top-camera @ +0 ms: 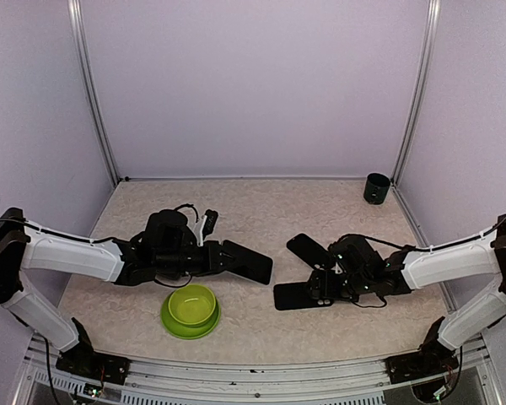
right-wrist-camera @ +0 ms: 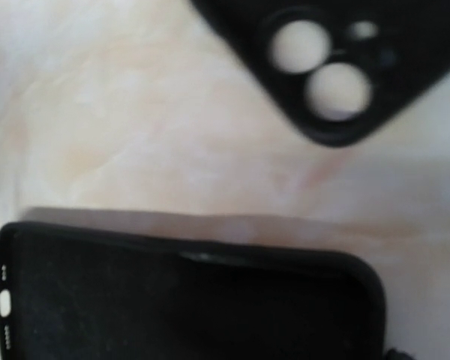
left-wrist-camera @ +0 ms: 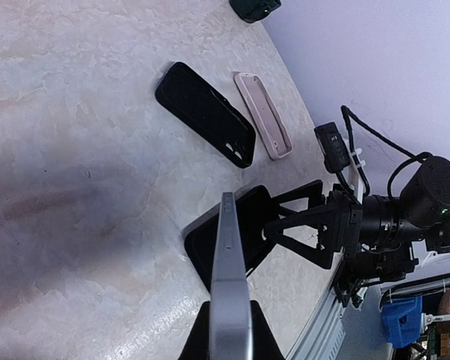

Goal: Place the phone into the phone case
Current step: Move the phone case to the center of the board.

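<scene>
The left arm reaches low from 8 o'clock toward the middle of the table, its wrist rolled on the side. The left gripper is clamped on the phone, which it holds by one end; the phone points toward 3 o'clock and is held roughly flat above the table surface. In the left wrist view only the thin grey side of the phone shows between the fingers.

The right arm comes from 4 o'clock and is bent down at the elbow, with the right gripper low over one end of a black phone case. This case lies flat at about 5 o'clock from the table's middle. The two fingers stand wide apart. I cannot tell if they touch the case.

A second black case lies just beyond it, at 12 o'clock from the first, with the camera holes visible. A pink case lies beside this one, on its far side. A green bowl sits at 7 o'clock, near the left gripper. A dark cup stands in the far corner at 1 o'clock.
</scene>
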